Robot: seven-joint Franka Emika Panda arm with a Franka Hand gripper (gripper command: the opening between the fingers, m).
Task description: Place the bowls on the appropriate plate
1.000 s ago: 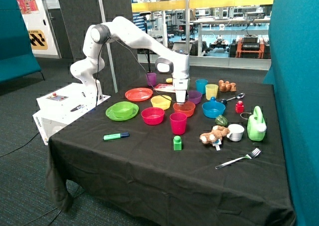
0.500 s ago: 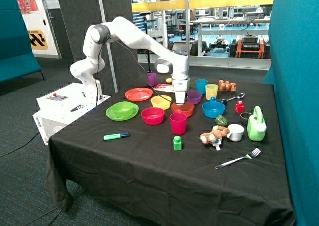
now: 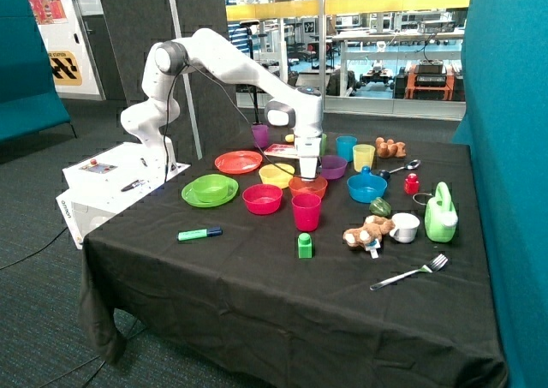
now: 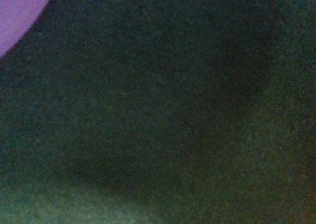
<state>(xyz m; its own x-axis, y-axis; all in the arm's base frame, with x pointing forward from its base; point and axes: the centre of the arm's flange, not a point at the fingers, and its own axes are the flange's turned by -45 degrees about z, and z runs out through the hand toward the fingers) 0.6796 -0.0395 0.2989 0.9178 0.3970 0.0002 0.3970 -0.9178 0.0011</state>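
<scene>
The orange-red bowl (image 3: 308,185) is in the middle of the black table, between the yellow bowl (image 3: 276,175) and the blue bowl (image 3: 366,188). My gripper (image 3: 308,172) comes straight down onto its far rim and is shut on it. The lime green bowl (image 3: 214,186) sits in the green plate (image 3: 190,197) near the table's left edge. Behind that lies the orange-red plate (image 3: 238,161), with nothing on it. The wrist view shows only dark cloth and a corner of the purple bowl (image 4: 15,11).
Close around the held bowl are a pink bowl (image 3: 262,199), a pink cup (image 3: 306,211) and the purple bowl (image 3: 332,166). Cups, a green watering can (image 3: 441,213), a soft toy (image 3: 366,231), a fork (image 3: 411,273) and a green marker (image 3: 199,233) lie further out.
My gripper has shifted a little toward the yellow bowl and the plates, and the orange-red bowl has moved with it.
</scene>
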